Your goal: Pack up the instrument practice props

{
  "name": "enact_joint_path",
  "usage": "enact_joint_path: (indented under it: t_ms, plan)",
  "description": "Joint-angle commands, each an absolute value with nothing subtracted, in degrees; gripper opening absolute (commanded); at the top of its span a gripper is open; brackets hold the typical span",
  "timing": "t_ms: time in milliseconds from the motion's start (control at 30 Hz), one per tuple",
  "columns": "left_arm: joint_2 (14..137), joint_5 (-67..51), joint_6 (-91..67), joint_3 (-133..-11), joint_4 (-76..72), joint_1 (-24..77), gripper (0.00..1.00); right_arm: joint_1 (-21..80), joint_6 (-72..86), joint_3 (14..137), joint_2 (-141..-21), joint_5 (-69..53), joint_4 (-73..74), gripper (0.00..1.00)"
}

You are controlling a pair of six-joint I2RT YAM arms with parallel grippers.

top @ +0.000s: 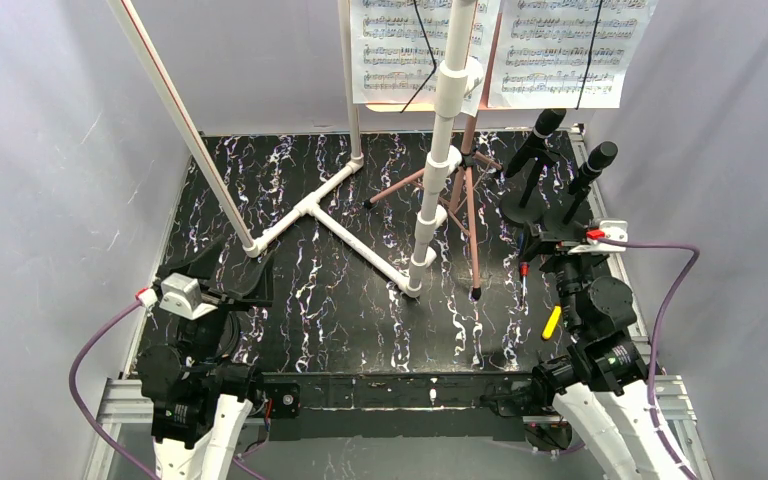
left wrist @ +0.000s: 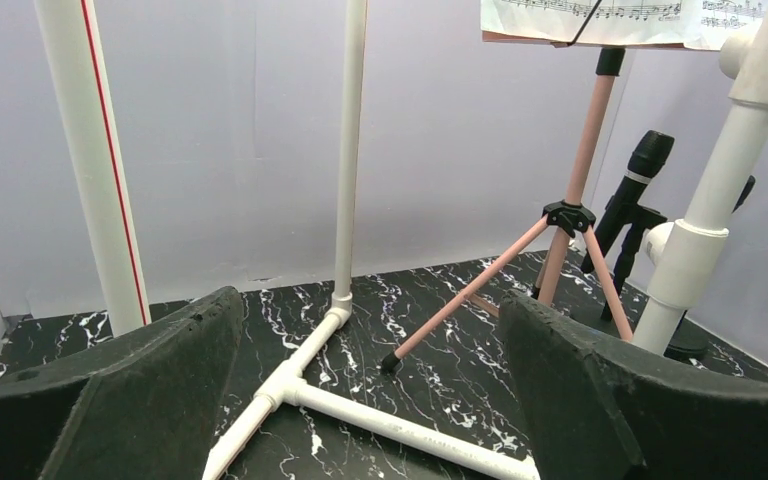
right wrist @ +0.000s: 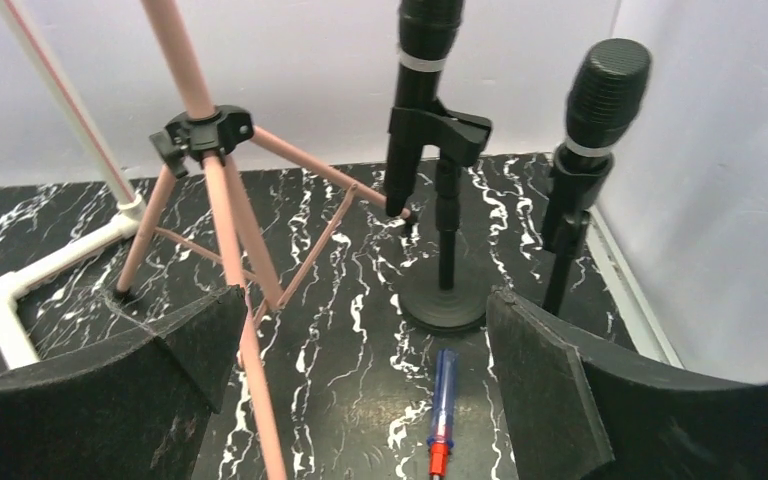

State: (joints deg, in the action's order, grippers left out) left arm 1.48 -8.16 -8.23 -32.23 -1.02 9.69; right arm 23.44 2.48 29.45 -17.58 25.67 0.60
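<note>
Evidently nothing is packed yet: my left gripper (left wrist: 370, 385) and right gripper (right wrist: 360, 390) gape empty by the table's (top: 340, 300) left and right edges, while the music stand (right wrist: 200, 130), sheet-music pages (top: 400, 50) and two microphones (right wrist: 418, 100) all stand toward its far right corner.

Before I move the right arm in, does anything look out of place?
Yes: a screwdriver with a blue and red handle lies loose on the tabletop ahead of the right gripper, just short of one microphone's round base. A yellow object also lies loose by the right arm.
</note>
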Motion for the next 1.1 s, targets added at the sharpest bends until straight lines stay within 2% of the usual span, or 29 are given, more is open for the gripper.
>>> enact_joint_path:
  t_ms: [0,233,433,633,933,1067]
  plan:
    - [2.54,-10.12,-8.48,-32.15,-1.61,9.32,0.98,23.75,4.36,34.32,-19.91,19.53,2.62,0.99]
    - [1.93,-10.07,-8.98,-32.67,0.88,9.32,0.98,23.73,5.18,39.48,-26.54,8.13,8.28,0.99]
    - [3.13,-9.34,-9.06,-34.06,6.48,9.19,0.98,23.78,5.62,41.67,-30.88,-4.04,7.51,0.99]
    - [3.83,-10.59,-9.97,-34.01,7.22,9.14,0.98,23.8,6.25,42.18,-38.52,-18.15,0.85,0.99]
    - [4.28,-9.84,-10.36,-34.19,7.81,9.22,0.98,24.24,9.68,42.26,-47.88,-27.89,-14.05,0.99]
    - [4.51,-9.97,-10.44,-34.1,7.52,9.18,0.98,26.19,9.53,42.53,-49.62,-30.3,-16.04,0.99]
